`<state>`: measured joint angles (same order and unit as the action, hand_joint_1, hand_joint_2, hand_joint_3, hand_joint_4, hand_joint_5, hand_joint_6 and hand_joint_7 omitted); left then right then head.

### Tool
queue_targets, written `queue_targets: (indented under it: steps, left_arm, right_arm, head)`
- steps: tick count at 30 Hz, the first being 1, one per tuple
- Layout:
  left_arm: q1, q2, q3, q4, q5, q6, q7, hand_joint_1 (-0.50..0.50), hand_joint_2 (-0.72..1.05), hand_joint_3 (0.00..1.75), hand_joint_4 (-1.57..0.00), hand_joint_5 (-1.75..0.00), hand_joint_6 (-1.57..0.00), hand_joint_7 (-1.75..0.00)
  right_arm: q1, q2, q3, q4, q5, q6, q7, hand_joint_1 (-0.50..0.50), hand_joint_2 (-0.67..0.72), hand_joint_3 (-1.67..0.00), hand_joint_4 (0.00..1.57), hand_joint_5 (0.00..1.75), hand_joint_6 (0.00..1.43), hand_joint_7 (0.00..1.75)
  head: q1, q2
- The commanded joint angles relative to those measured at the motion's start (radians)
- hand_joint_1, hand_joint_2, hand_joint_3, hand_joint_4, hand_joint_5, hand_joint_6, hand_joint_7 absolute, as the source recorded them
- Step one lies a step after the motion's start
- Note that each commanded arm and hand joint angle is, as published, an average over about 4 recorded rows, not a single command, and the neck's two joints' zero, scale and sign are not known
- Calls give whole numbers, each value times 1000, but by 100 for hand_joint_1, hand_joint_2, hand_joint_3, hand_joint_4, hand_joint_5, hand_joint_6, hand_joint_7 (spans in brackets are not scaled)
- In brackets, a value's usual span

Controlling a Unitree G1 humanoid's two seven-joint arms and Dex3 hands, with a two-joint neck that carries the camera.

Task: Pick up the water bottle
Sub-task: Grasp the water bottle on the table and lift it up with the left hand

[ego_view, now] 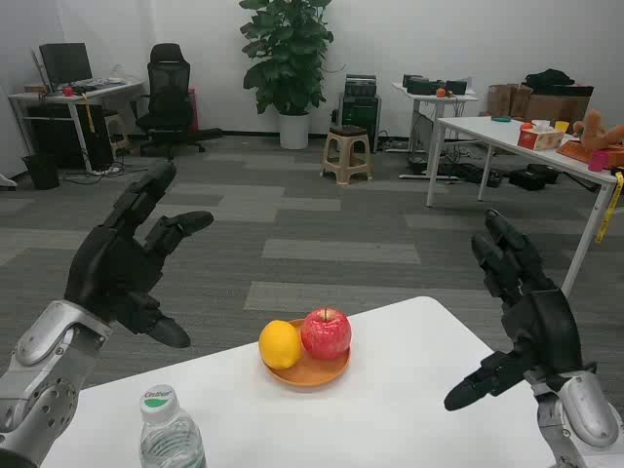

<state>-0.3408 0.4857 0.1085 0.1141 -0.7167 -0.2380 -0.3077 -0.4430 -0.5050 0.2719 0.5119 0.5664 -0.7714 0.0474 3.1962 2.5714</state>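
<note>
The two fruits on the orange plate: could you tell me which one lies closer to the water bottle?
The yellow lemon, on the plate's left side; the red apple sits right of it, farther from the water bottle.

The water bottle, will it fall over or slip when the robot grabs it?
The clear plastic water bottle with a white cap stands upright and looks tall and narrow, so a sideways nudge could tip it. Its smooth clear wall may be slippery. It probably dents if squeezed hard.

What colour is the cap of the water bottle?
The cap of the water bottle is white; the head view shows it.
</note>
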Motion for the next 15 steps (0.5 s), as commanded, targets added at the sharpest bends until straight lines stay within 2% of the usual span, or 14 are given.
queue_targets:
  steps: [1,3,15]
  left_arm:
    - [12,-291,-42,126,123,-431,170,-50,-46,9,0,0,0,0]
    - [12,-291,-43,125,123,-431,170,-50,-46,9,0,0,0,0]
    - [26,-291,-41,110,123,-431,171,-50,-46,7,0,0,0,-2]
  right_arm:
    - [75,61,-96,-143,7,-6,-28,-50,22,0,0,0,0,7]
    - [76,61,-97,-145,7,-6,-29,-50,22,0,0,0,0,7]
    - [78,60,-94,-145,7,-8,-29,-50,22,0,0,0,0,10]
  head:
    - [-56,-93]
    - [-32,-57]
    - [-29,-54]
